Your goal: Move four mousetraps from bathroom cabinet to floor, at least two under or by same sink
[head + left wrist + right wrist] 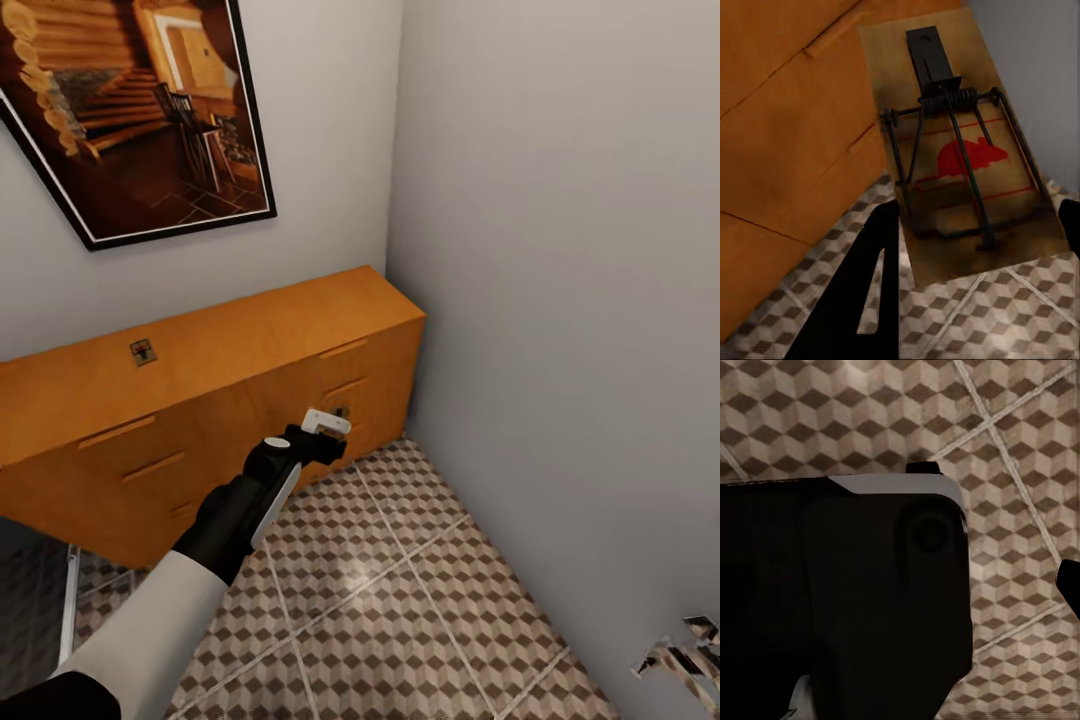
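Observation:
A mousetrap (960, 161), a small wooden board with a red mouse print and a dark wire spring, sits between the two dark fingers (866, 289) of my left gripper (979, 221), which is shut on it. In the head view my left gripper (333, 424) hangs low in front of the orange-brown cabinet (250, 340), above the cube-patterned bathroom floor (400, 600). A second mousetrap (143, 351) lies on the cabinet's flat top, toward its left. The right wrist view looks down at the floor tiles (1020, 450); a dark robot part hides most of that gripper.
The cabinet fills the corner against the grey right wall (560, 300). A framed picture (140, 110) hangs above the cabinet. A striped fragment (688, 655) shows low by the right wall. A dark opening (30, 600) lies at the left.

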### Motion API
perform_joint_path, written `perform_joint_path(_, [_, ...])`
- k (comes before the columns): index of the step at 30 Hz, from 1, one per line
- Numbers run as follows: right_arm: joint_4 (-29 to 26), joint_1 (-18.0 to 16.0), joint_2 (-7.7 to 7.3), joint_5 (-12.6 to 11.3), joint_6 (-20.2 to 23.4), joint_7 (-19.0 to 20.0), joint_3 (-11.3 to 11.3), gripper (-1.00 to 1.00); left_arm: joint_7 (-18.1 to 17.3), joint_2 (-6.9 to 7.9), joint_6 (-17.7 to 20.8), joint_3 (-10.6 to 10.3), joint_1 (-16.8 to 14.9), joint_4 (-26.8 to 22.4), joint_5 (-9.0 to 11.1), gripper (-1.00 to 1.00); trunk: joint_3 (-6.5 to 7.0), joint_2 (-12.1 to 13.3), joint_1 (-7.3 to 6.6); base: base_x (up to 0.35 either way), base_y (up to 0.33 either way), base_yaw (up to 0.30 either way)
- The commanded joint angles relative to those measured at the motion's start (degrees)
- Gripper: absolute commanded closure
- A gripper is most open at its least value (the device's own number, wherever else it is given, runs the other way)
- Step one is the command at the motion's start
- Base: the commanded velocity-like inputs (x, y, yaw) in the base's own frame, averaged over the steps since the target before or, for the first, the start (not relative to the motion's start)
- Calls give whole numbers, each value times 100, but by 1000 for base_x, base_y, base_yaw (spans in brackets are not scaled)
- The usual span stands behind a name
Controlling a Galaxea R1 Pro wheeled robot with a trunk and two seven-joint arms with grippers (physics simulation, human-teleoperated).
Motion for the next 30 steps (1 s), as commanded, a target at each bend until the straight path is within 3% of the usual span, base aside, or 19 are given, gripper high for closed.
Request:
perform_joint_path(1, [3, -3, 1, -42, -14, -22, 48, -100, 11, 1, 26, -4, -4, 47, 29, 100, -8, -9, -1, -215, -83, 0])
perform_joint_path(8, [3, -3, -4, -42, -26, -28, 48, -100, 12, 1, -200, -4, 4, 865, 29, 100, -8, -9, -1, -66, -26, 0])
perform_joint_path(10, [0, -3, -4, -42, -32, -28, 48, -100, 9, 1, -604, -4, 57, 1229, 29, 100, -8, -9, -1, -13, -5, 0])
perform_joint_path(14, [-9, -3, -16, -40, -50, -28, 48, -100, 6, 1, -1779, -4, 209, 2150, 29, 100, -8, -9, -1, -5, -2, 0])
perform_joint_path(17, [-17, -3, -26, -35, -57, -28, 48, -100, 4, -14, -2654, -4, 304, 3049, 29, 100, -8, -9, -1, -2, -1, 0])
perform_joint_path(20, [-23, -3, -31, -27, -68, -28, 52, -100, -2, -30, -3235, -10, 400, 3948, 29, 100, -8, -9, -1, 0, 0, 0])
perform_joint_path(23, [-41, -3, -37, -19, -84, -28, 60, -100, -4, -39, -3526, -12, 567, 4606, 33, 100, -8, -9, -1, 0, 0, 0])
perform_joint_path(30, [-119, -3, -58, -1, -161, -28, 76, -100, 6, 3, -3992, -3, 1256, 4966, 34, 100, -8, -9, -1, 0, 0, 0])
